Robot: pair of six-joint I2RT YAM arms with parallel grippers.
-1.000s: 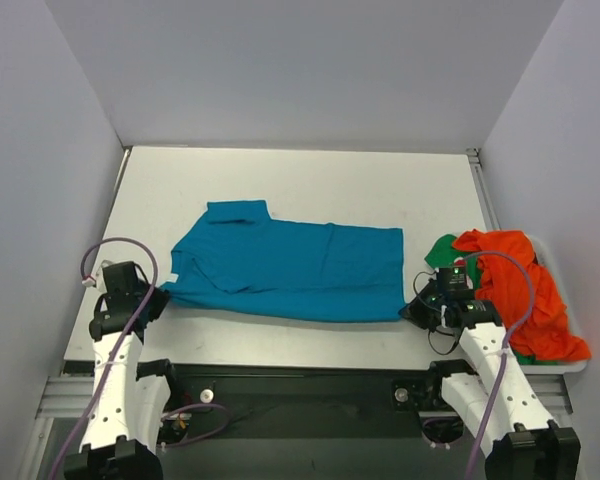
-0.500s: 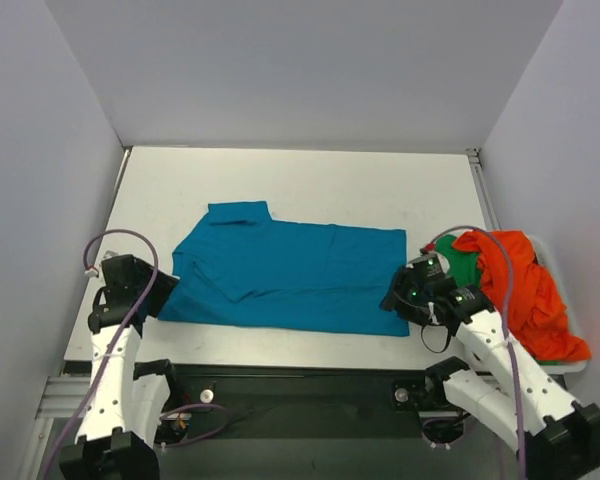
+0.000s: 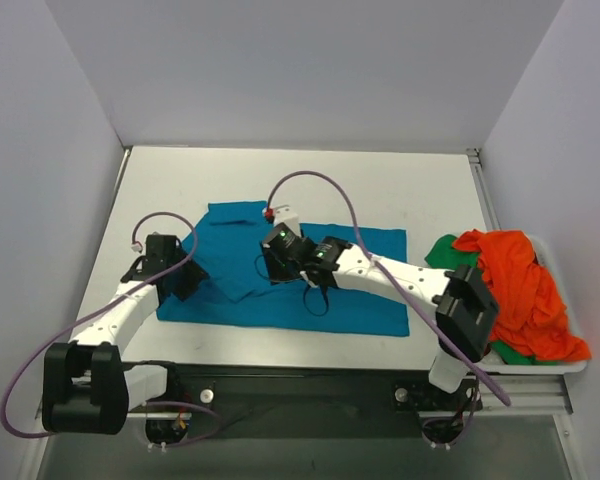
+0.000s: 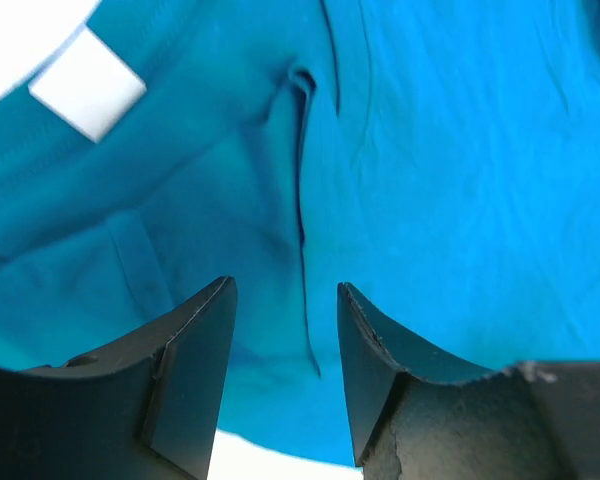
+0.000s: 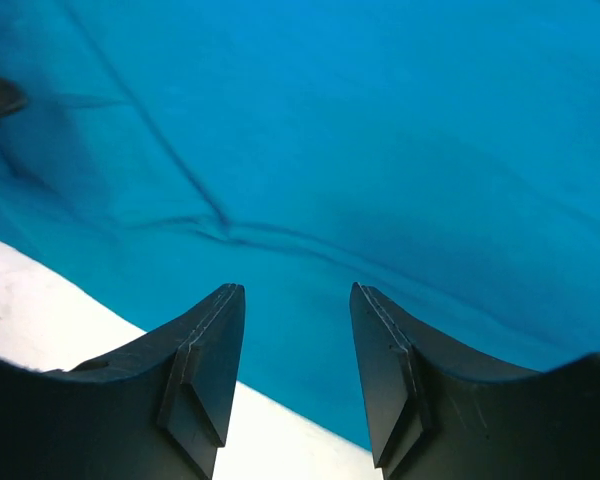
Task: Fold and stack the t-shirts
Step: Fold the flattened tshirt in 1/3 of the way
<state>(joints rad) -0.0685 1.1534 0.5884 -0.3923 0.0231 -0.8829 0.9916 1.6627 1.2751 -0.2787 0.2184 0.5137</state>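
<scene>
Hovering over the teal-blue t-shirt point(image 3: 370, 305), both grippers have their jaws apart with nothing between them. The left gripper point(image 4: 285, 290) is over the collar-and-sleeve end, and the right gripper point(image 5: 296, 290) is over the middle.

The shirt lies flat on the table point(image 3: 380, 190), right under both sets of fingers. Its long axis runs sideways, from the left gripper past the right one to a hem end off to the right gripper's right.

My guess is the next grab is for another fold. The left arm is nearer the collar end, the right arm nearer the hem.

The orange-red t-shirt point(image 3: 520, 285) and green t-shirt point(image 3: 442, 250) are heaped together well to the right of the right gripper, unfolded.

The top view gives the layout only. The left wrist view adds a white label point(image 4: 87, 95) ahead-left of the jaws and a crease point(image 4: 302, 200) running into the gap. The right wrist view shows the cloth edge with bare table just beneath the left jaw.
</scene>
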